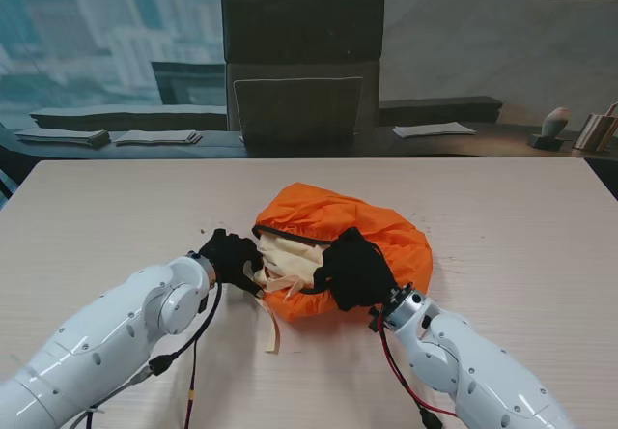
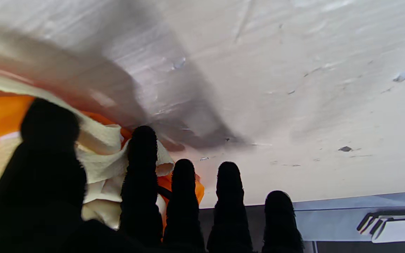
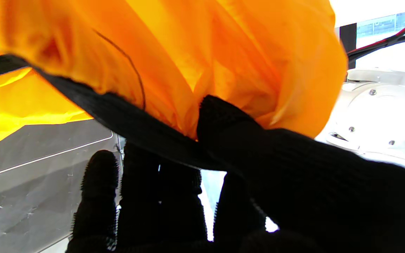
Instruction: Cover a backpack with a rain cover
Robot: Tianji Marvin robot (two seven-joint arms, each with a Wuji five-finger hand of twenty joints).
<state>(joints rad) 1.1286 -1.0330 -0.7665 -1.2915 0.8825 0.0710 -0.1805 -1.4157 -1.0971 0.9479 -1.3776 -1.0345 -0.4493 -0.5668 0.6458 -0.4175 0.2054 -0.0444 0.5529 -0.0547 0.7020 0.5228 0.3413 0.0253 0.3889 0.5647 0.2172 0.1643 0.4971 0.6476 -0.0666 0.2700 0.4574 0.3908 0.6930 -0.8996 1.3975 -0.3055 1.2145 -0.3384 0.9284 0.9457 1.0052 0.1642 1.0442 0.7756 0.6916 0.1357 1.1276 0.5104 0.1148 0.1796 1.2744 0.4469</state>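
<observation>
A: Cover status?
B: Rain cover [image 1: 338, 216] sits over most of the backpack [image 1: 290, 260] at table [image 1: 97, 216] centre (near opening uncovered).
A: Hands?
B: Right hand [image 1: 357, 270] pinches the cover's hem; left hand [image 1: 232, 255] apparently rests spread, gripping nothing.

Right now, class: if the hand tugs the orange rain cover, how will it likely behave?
Probably floppy: the rain cover lies crumpled in folds. Likely light and thin, since it bunches where the right hand pinches its black elastic hem. That hem may stretch.

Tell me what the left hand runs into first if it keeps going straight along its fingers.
Most likely the cream backpack: the left hand points at its exposed side, inside the orange rain cover, and seems to touch it already.
</observation>
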